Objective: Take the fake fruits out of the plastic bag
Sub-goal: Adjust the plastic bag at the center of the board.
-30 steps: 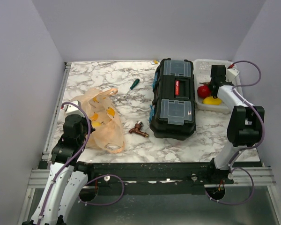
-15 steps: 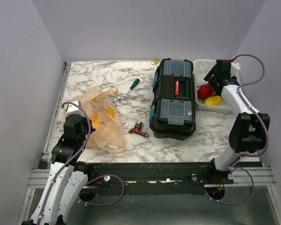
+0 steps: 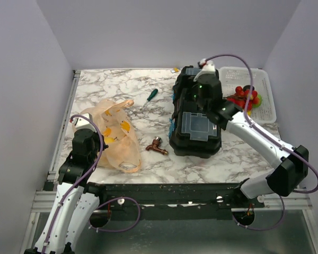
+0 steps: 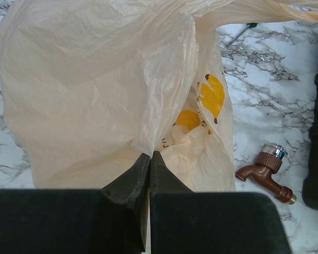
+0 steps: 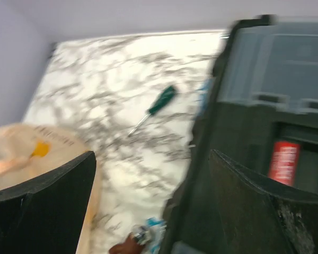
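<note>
The peach-orange plastic bag [image 3: 115, 136] lies crumpled at the near left of the table. My left gripper [image 3: 91, 140] is at its near left edge, and in the left wrist view the gripper [image 4: 150, 155] is shut on a fold of the bag [image 4: 95, 95]. Orange-yellow pictures are printed on the film. My right gripper [image 3: 196, 95] hovers over the black toolbox [image 3: 197, 127]; in the blurred right wrist view it [image 5: 148, 203] is open and empty. Red berries [image 3: 243, 94] and a green ball [image 3: 255, 99] lie in the white basket [image 3: 265, 84].
A brown metal tap [image 3: 157, 146] lies between the bag and the toolbox. A green-handled screwdriver [image 3: 150, 96] lies behind the bag, also in the right wrist view [image 5: 158, 103]. The basket stands at the back right beside the toolbox.
My right arm has swung left from the basket to above the toolbox, open and empty. The left gripper and the bag have not moved.
</note>
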### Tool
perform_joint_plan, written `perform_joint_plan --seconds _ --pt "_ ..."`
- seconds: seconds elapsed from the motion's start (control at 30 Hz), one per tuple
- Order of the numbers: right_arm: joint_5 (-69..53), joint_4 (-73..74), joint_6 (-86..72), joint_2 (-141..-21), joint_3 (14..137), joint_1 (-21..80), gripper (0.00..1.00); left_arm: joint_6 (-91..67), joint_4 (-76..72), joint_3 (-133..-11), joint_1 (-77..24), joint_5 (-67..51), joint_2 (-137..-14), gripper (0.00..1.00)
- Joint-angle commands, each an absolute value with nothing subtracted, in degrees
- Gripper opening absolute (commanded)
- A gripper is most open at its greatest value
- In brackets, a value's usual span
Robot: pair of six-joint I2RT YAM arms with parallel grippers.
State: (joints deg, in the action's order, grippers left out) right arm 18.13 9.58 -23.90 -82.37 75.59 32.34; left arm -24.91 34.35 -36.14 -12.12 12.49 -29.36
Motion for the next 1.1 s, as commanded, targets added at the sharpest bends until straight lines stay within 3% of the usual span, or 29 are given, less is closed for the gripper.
perform_joint_plan --seconds 0.0,0.27,0.4,0.67,0.9,1.07 --pt "18.1 3.5 -18.3 -82.3 74.5 45.3 0.88 -24.7 33.9 -36.1 -12.4 12.6 -29.1 0.0" --pt "5.7 -3.8 -18.5 -91.2 71.0 65.7 0.86 -24.7 33.8 -36.1 -12.4 12.2 -29.0 0.0" --pt "-2.4 -4.9 -23.1 -96.0 70.1 66.2 0.87 -23.8 32.6 -36.1 -12.4 9.0 -28.7 0.0" --pt "1.7 -4.7 -24.9 -101.6 71.9 66.2 0.89 -23.2 30.6 -42.5 -12.4 0.4 -28.0 0.0" --pt "1.2 -6.0 -26.1 -105.0 72.9 66.1 0.89 -19.4 32.1 -51.4 -12.4 -5.9 -35.1 0.0" --pt "-6.9 -11.1 -28.0 -106.5 71.6 66.1 0.89 -17.2 31.7 -50.7 -12.4 -7.4 -35.9 0.0"
